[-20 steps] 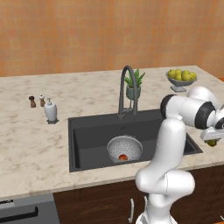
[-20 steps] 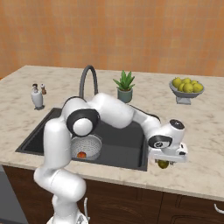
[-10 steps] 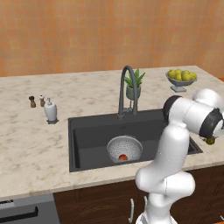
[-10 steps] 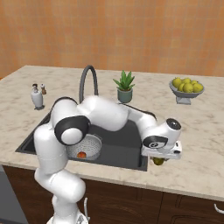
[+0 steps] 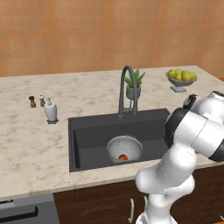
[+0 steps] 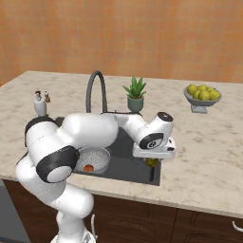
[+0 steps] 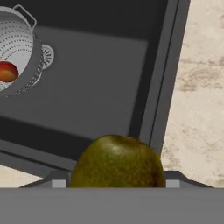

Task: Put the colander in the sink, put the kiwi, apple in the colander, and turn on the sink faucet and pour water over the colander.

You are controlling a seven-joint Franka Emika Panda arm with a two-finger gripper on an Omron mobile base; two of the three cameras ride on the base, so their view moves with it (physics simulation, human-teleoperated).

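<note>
My gripper (image 6: 152, 160) is shut on the olive-green kiwi (image 6: 152, 162), which hangs under the hand above the right rim of the dark sink (image 6: 128, 163). The hand view has the kiwi (image 7: 117, 162) close up between the fingertips (image 7: 57, 182), with the sink's right wall (image 7: 157, 87) just beyond it. The grey pierced colander (image 5: 124, 148) stands in the basin near the drain, and the red apple (image 5: 123, 156) lies inside it. From the hand the colander (image 7: 15, 50) and apple (image 7: 8, 71) sit at the upper left. The gooseneck faucet (image 5: 127, 89) rises behind the basin.
A potted plant (image 5: 133, 85) stands behind the faucet. A stemmed dish of lemons (image 6: 203, 95) sits at the back right of the counter. A soap dispenser (image 5: 50, 110) and two small shakers (image 5: 36, 101) stand left of the sink. Bare marble counter (image 7: 197, 96) lies right of the basin.
The arm has swung left from over the counter to the sink's right rim, carrying the kiwi with it. The jaws narrowed onto the fruit early in that second.
</note>
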